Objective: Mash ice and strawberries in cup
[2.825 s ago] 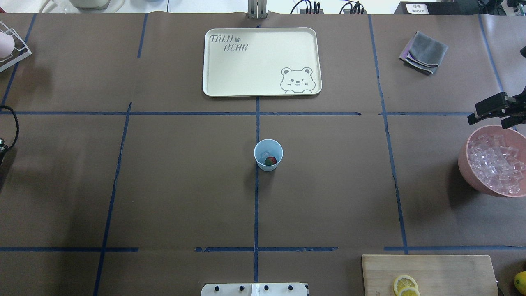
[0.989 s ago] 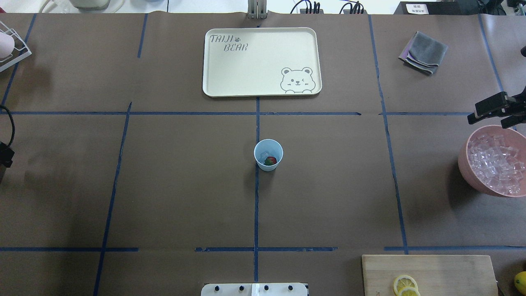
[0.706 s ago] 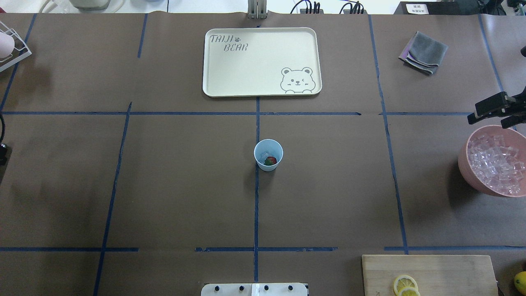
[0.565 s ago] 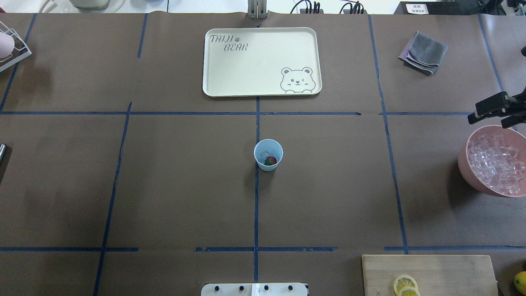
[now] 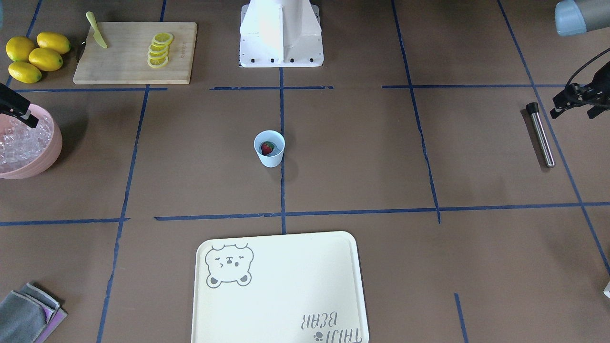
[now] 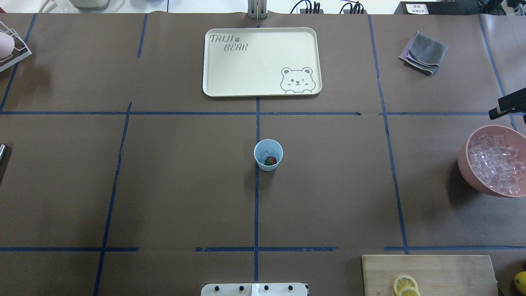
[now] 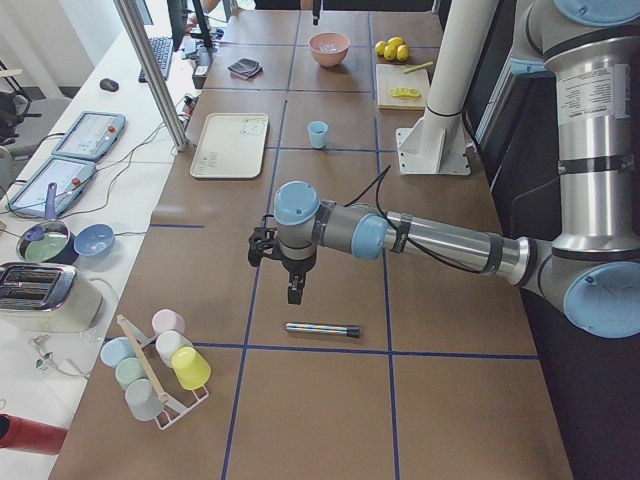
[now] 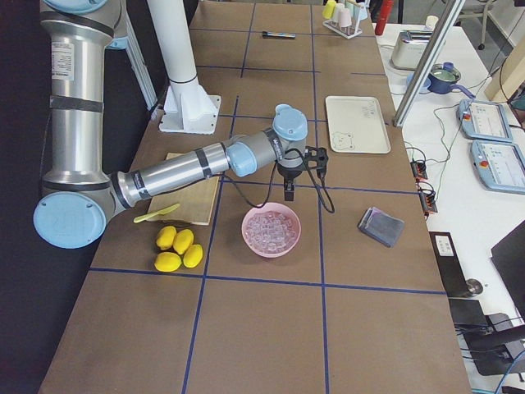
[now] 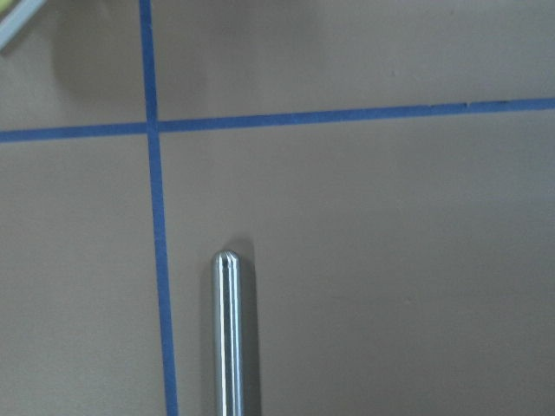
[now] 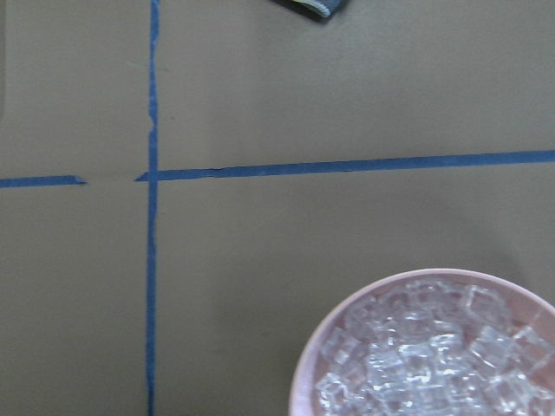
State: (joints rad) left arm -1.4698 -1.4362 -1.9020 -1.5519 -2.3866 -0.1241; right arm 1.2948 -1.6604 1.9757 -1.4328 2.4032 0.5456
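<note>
Mid-table, the cup (image 6: 268,154) stands upright, long axis vertical, mouth open to the ceiling, right on the blue tape cross-line. Inside it sits the strawberry (image 6: 270,160), red with a dark green patch, too small to say which way its top points, and ice (image 6: 263,155) is tucked against it on the far side. The cup is well apart from both sets of fingers, roughly between them. Out on the robot's left, the left gripper (image 5: 574,108) hangs above the paper with its two fingers spread and nothing between them. Just beside those fingers, toward the table's middle, a rod (image 5: 540,135) lies flat, black-capped end toward the robot, bare steel end pointing away. The left wrist view looks straight down on that rounded steel tip beside a tape line. Over on the other side, the right gripper (image 6: 507,110) is half cut off by the frame edge, and its fingers are spread. A bowl (image 6: 463,162) heaped with clear cubes sits just beside them, on the robot's side.
</note>
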